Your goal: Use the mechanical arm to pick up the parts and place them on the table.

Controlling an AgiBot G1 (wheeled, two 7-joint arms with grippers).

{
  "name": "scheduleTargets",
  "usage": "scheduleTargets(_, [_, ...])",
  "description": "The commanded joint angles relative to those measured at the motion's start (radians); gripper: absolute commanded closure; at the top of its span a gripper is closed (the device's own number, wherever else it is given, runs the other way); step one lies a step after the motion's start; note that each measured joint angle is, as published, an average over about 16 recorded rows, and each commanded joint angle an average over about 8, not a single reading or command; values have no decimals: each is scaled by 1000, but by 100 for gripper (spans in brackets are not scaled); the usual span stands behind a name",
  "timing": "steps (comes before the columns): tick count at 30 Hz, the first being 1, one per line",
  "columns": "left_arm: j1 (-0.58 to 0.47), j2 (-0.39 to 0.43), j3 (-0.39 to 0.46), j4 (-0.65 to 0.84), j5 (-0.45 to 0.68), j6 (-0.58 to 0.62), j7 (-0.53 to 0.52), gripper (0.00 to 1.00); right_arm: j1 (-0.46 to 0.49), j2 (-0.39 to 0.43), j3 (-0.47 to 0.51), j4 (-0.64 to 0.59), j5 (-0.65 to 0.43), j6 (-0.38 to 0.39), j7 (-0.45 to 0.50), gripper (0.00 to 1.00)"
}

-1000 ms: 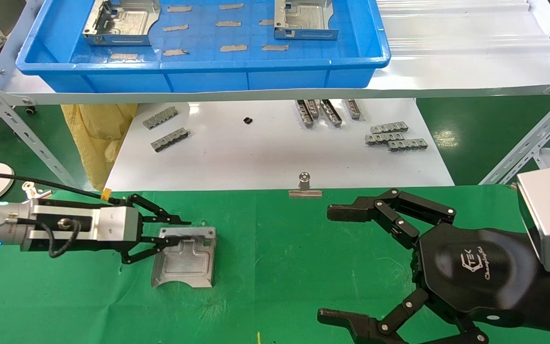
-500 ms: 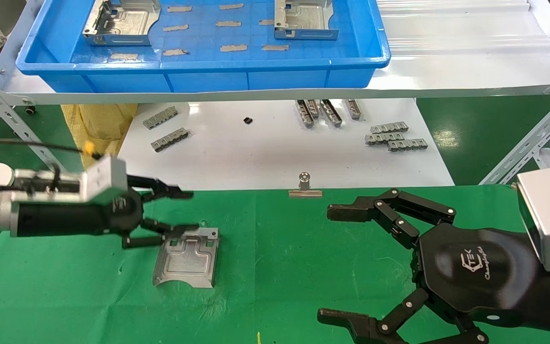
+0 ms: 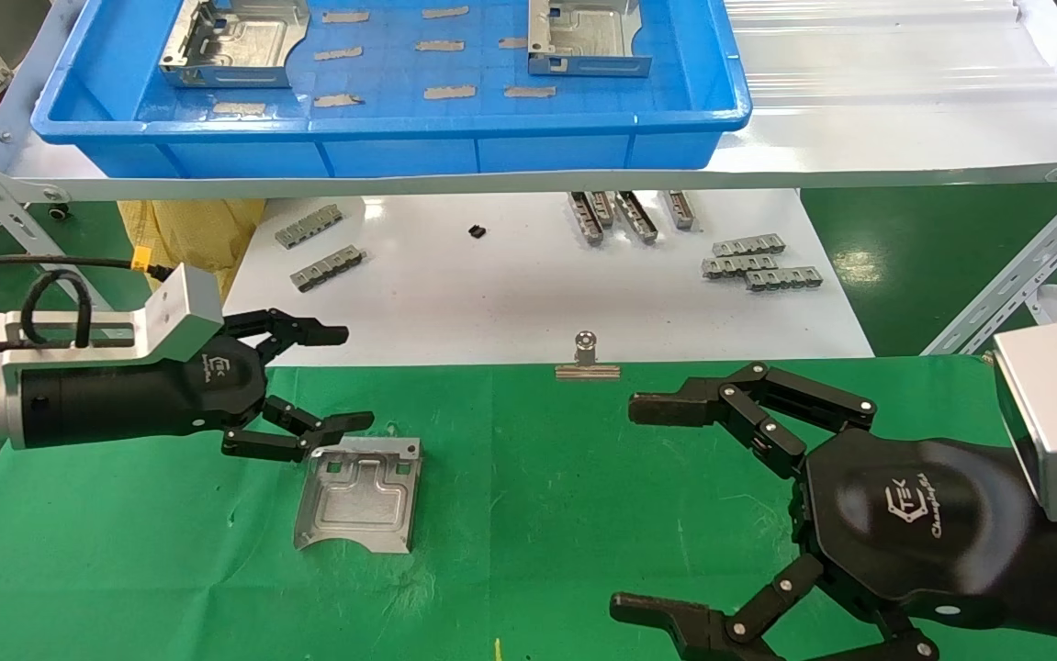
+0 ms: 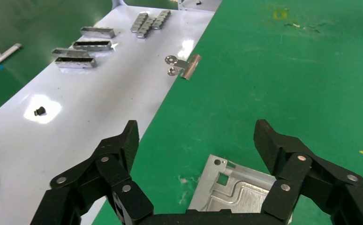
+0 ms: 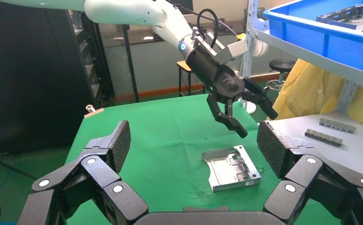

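One silver part (image 3: 358, 493) lies flat on the green table (image 3: 537, 477), curved notch toward me; the wrist views also show this part (image 4: 240, 197) (image 5: 231, 168). My left gripper (image 3: 346, 376) hovers well above its far-left corner, open and empty, apart from the metal. In its own view the left gripper (image 4: 196, 140) has its fingers spread wide, with the part's corner between them below. My right gripper (image 3: 634, 507) rests open over the table's right side, holding nothing, and the right gripper (image 5: 193, 140) faces the part. Two more parts (image 3: 234, 41) (image 3: 583, 37) sit in the blue tray (image 3: 381, 124).
A white board (image 3: 491, 294) lies beyond the table, with several grey slotted strips (image 3: 758, 264) and a small black piece (image 3: 477, 231). A binder clip (image 3: 587, 358) grips the table's far edge. The tray stands on a raised white shelf (image 3: 859, 92) with angled metal legs.
My left gripper has let go of the part, opened wide, rolled over and lifted toward the table's far edge. The part now lies flat. The right arm has not moved.
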Motion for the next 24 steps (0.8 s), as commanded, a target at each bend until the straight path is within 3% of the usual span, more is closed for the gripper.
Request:
scheduleTargets(1, [1, 0, 2, -6, 3, -1, 5, 0, 0, 0, 0, 0, 0, 0, 0, 0])
scheduleTargets(24, [249, -143, -163, -493, -147, -37, -244, 0, 0, 0, -1, -1, 0, 0, -1, 0])
